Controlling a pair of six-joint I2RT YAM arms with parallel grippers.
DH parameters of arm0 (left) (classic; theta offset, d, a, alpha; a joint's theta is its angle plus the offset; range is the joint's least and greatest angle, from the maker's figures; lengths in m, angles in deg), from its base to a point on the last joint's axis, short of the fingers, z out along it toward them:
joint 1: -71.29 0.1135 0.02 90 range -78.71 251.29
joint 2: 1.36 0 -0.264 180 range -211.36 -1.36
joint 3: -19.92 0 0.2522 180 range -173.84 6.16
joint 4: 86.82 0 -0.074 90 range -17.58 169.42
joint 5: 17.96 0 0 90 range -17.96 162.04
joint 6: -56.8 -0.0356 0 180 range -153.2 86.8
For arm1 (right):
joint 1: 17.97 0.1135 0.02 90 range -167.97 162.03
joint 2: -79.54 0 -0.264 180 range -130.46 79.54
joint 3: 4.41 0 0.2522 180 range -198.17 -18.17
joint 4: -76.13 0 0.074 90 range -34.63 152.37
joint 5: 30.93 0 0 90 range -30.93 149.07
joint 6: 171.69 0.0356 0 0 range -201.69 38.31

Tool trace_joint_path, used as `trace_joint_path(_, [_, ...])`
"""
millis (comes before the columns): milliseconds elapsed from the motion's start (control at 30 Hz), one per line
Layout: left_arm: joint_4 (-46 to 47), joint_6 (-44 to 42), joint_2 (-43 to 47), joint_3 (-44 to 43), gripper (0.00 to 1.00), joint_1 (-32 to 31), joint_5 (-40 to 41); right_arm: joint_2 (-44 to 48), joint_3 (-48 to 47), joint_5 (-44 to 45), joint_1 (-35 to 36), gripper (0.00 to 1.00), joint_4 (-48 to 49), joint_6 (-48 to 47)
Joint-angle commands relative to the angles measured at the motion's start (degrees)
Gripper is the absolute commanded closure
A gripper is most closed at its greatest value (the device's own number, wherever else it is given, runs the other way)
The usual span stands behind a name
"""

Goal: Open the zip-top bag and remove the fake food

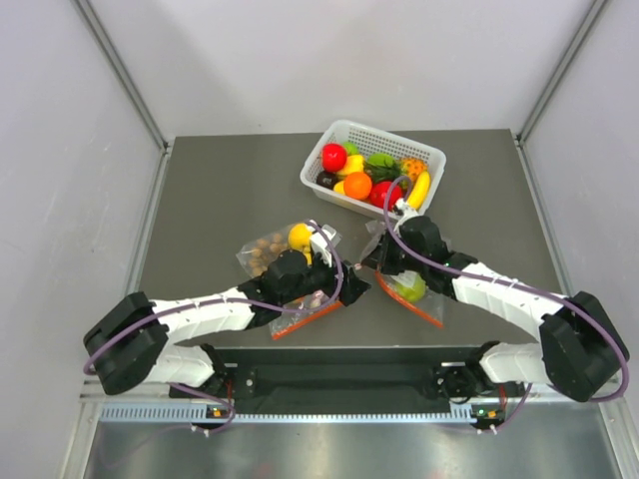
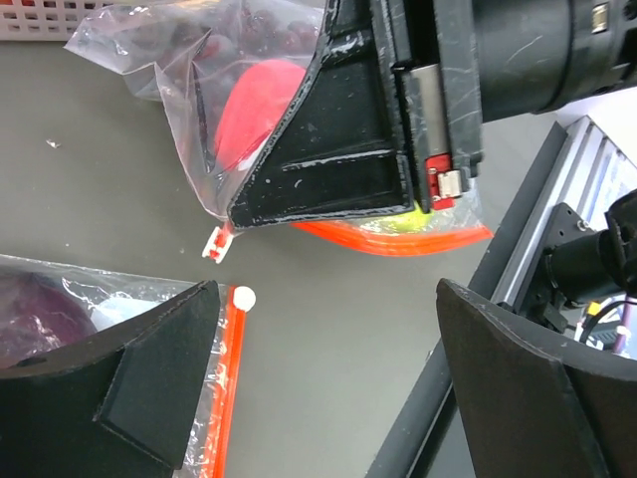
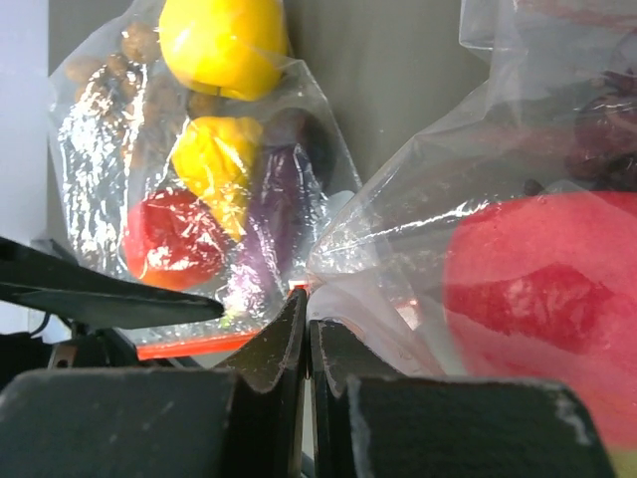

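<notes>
Near the tabletop's [image 1: 200, 200] middle, the right tool [image 3: 307, 319] is pinched shut on the zip-top bag's [image 3: 398, 249] corner, seemingly by its zip strip [image 2: 398, 239], to steady it. The left tool [image 2: 323, 294] hangs wide beside it, placed to take the opposite lip. The fake food [image 3: 537, 299] sits inside.

Matte dark grey table [image 1: 220, 190] with a few pale specks, plain white back wall [image 1: 339, 60], white side panels [image 1: 60, 150] left and right, slanted aluminium corner posts [image 1: 122, 75], slotted strip [image 1: 300, 411] along the near edge, brushed metal sheet [image 1: 349, 454] below, soft even light
</notes>
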Motion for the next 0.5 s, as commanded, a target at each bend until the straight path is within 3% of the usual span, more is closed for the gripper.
trace_joint_path(0, [4.5,-1.5,-0.7,0.7,0.07,-0.4,1.2,2.5,-3.2,-3.1,1.2,1.00,3.3,0.8])
trace_joint_path(267, [1.1,-4.0,-0.3,1.1,0.09,-0.3,8.4,7.0,-1.9,-6.4,1.1,1.00,1.3,0.7])
trace_joint_path(367, [0.6,-5.1,-0.1,1.3,0.19,-0.3,10.7,8.4,-1.9,-7.4,1.2,1.00,-0.2,0.2])
trace_joint_path(467, [1.5,-6.5,0.1,1.1,0.19,-0.3,9.8,9.1,-2.1,-8.6,1.2,1.00,-0.6,-0.6])
